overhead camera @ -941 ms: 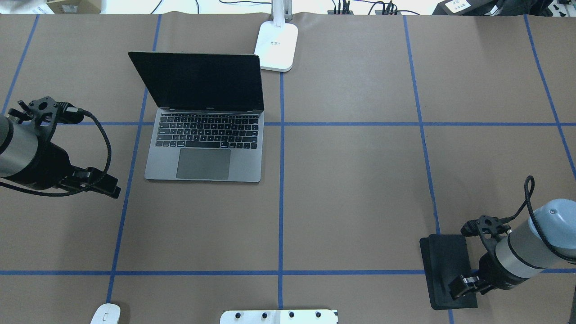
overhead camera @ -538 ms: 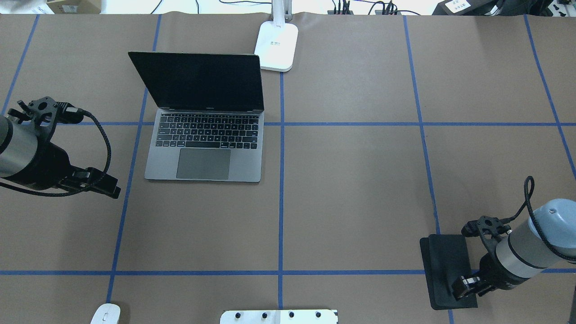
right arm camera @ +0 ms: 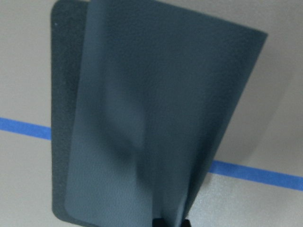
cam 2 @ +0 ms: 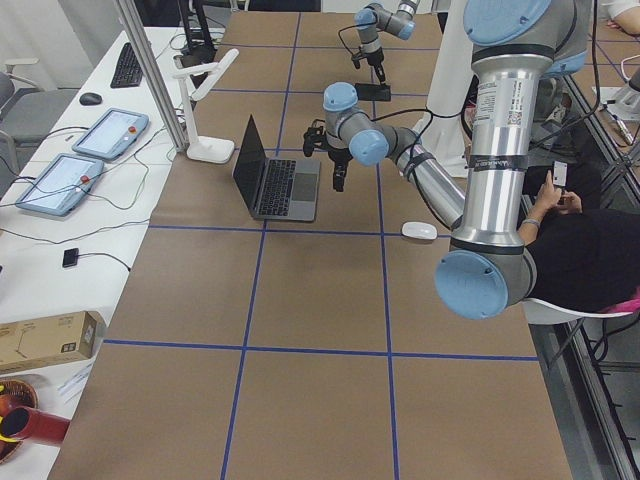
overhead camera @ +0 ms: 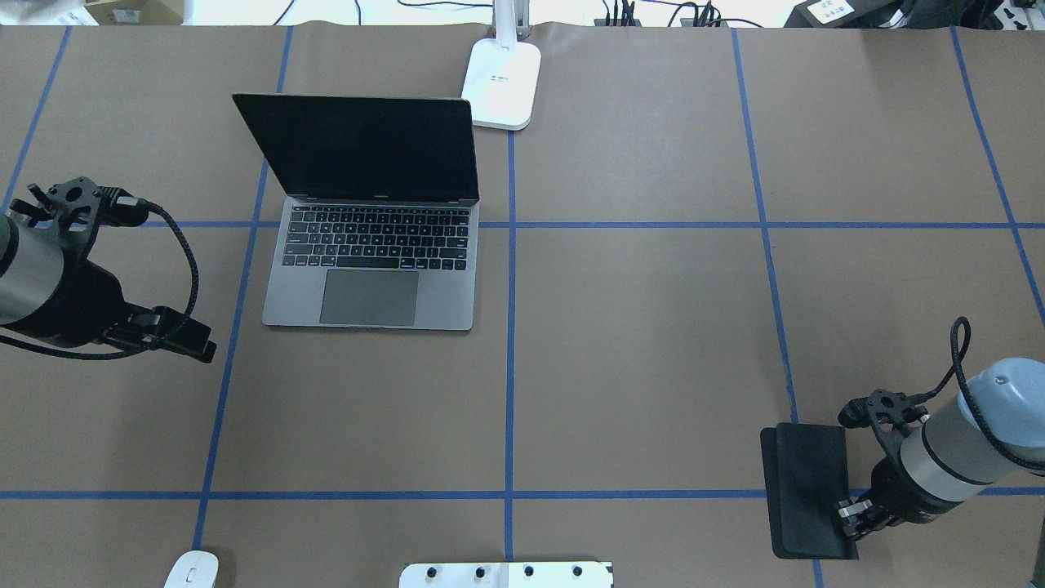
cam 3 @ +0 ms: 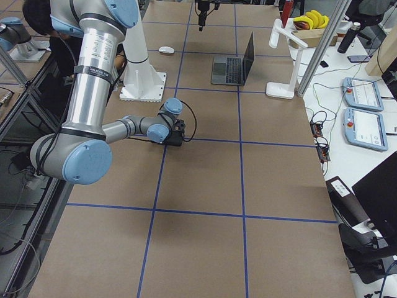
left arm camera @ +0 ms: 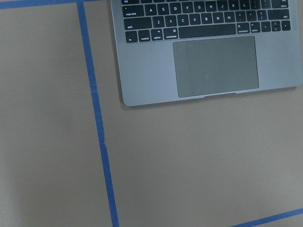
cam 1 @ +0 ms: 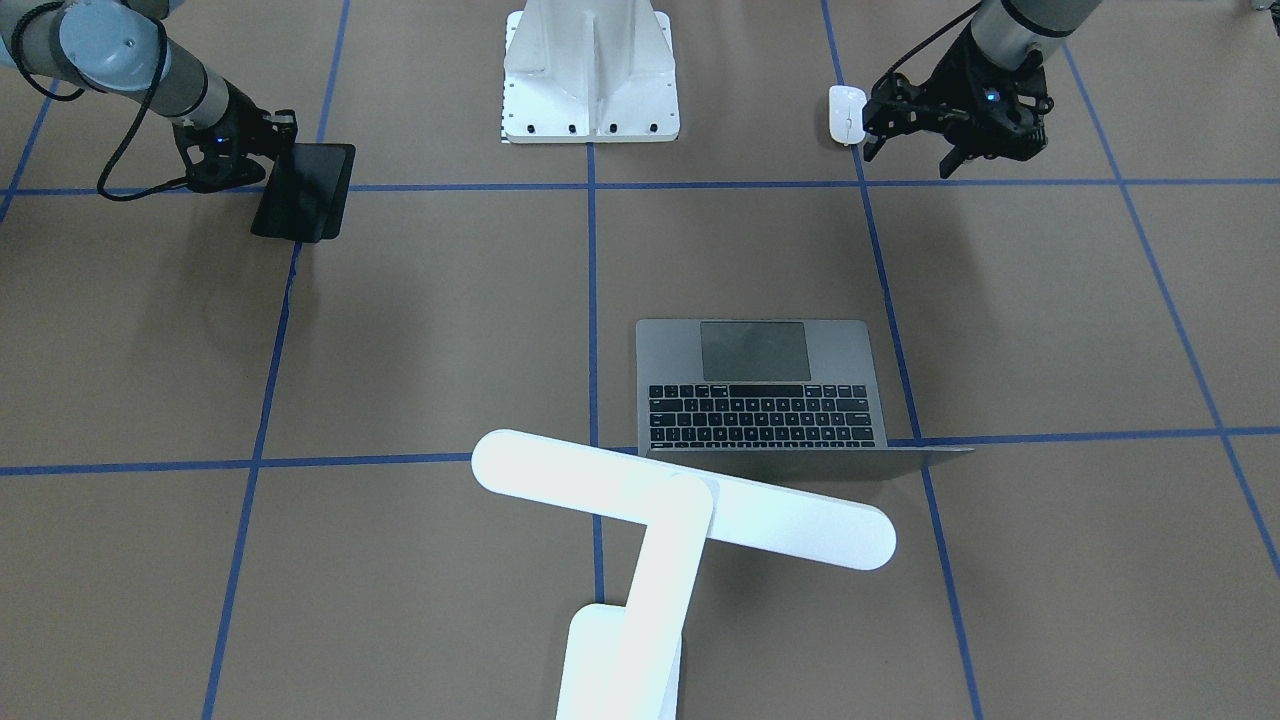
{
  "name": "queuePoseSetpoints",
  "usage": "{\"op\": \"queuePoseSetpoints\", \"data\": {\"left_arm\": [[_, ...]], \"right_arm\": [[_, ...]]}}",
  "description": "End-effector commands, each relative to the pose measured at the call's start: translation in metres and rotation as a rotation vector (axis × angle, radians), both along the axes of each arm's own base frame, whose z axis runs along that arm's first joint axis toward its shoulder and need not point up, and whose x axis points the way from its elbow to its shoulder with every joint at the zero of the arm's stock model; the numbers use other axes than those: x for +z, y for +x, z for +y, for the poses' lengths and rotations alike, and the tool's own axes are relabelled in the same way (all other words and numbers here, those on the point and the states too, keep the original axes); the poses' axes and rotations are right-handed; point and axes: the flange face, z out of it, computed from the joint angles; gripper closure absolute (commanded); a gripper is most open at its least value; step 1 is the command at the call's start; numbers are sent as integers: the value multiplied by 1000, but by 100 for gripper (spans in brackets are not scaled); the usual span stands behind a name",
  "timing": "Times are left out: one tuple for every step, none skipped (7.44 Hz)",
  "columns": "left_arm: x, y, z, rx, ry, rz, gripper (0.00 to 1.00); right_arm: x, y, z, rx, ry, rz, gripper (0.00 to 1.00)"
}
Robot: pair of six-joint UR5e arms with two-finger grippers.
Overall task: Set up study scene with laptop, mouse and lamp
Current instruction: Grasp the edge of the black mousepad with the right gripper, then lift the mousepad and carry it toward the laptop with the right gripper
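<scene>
A: Where did we find the mouse (overhead camera: 192, 569)?
B: At the worktop's (overhead camera: 653, 367) near edge, robot-ward of the left gripper (cam 1: 905, 160), which was spread and empty; the farther right gripper (overhead camera: 853, 518) pinched the black mat (overhead camera: 804, 474) by its near end

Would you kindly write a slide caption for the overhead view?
Laptop open near the lamp, mouse at the near edge, right gripper pinching the black mat.
</scene>
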Motion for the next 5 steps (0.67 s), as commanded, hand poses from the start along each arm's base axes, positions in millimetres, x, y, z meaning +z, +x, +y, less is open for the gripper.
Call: {"op": "queuePoseSetpoints", "data": {"left_arm": [[2, -4, 4, 0, 2, 2, 0], [2, -4, 4, 0, 2, 2, 0], [5, -4, 4, -4, -6, -4, 0], [11, -6, 5, -13, -25, -17, 0], [20, -8, 5, -32, -27, -41, 0]], "right_arm": [[-4, 1, -1, -2, 23, -10, 84], [-14, 5, -5, 9, 32, -28, 84], [-39, 18, -18, 53, 54, -71, 84], [-66, 37, -33, 106, 75, -120, 84], [-77, 53, -47, 148, 98, -143, 84]]}}
